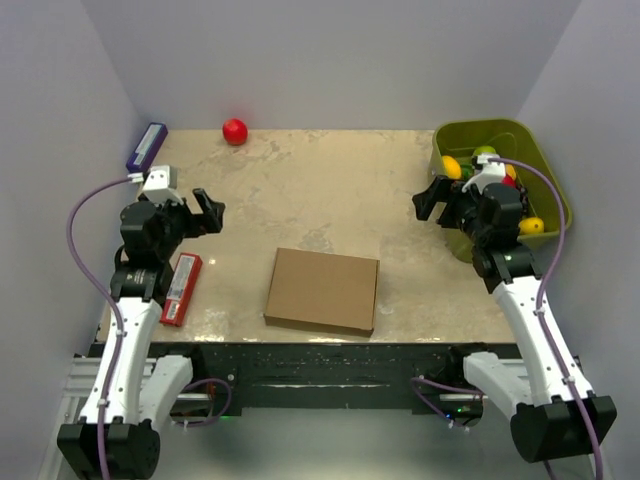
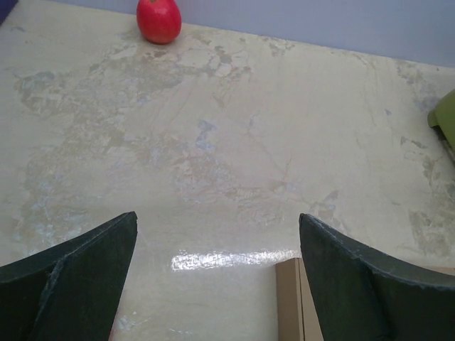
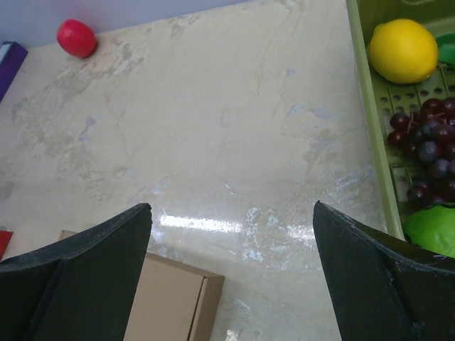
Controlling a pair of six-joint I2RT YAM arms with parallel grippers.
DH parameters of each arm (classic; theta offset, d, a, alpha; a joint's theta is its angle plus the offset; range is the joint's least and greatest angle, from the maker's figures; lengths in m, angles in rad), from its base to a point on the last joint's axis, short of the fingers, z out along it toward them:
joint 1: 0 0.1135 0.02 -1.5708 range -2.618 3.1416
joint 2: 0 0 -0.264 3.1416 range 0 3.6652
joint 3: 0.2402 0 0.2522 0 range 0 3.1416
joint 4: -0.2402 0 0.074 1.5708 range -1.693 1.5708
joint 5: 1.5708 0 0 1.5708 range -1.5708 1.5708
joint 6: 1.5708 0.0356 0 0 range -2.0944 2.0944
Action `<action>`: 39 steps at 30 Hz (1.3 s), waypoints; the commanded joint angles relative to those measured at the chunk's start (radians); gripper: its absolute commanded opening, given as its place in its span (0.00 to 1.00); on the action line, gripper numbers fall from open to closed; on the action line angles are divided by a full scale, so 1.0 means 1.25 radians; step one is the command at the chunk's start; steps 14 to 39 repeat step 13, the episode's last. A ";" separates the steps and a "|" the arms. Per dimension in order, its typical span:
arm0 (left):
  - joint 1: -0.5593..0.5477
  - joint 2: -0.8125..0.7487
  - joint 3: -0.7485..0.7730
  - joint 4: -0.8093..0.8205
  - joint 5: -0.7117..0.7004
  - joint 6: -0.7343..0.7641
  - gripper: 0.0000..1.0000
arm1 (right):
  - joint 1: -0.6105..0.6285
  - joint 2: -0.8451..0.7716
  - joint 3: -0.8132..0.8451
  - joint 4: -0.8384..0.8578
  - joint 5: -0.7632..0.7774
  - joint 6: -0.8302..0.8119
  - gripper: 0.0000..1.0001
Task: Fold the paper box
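Paper box (image 1: 322, 290): one, flat, near edge of table (image 1: 330, 190).
Left gripper (image 1: 210, 213), right gripper (image 1: 432, 203): two, both spread, empty.
Red fruit (image 1: 235, 131): one, far edge.

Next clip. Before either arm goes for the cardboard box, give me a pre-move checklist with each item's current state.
1. The left pincer is open and empty: ok.
2. The right pincer is open and empty: ok.
3. The paper box lies flat on the table between the arms, touched by neither pincer: ok.
4. Box flaps and lid fully tucked in: cannot tell; only a plain closed top shows.
5. The red packet sits apart from the box's left side: ok.
6. The green bin stands apart from the box: ok.
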 commanded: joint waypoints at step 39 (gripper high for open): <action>0.002 -0.065 -0.005 0.061 0.041 0.042 1.00 | -0.005 -0.030 0.019 0.057 -0.039 -0.030 0.99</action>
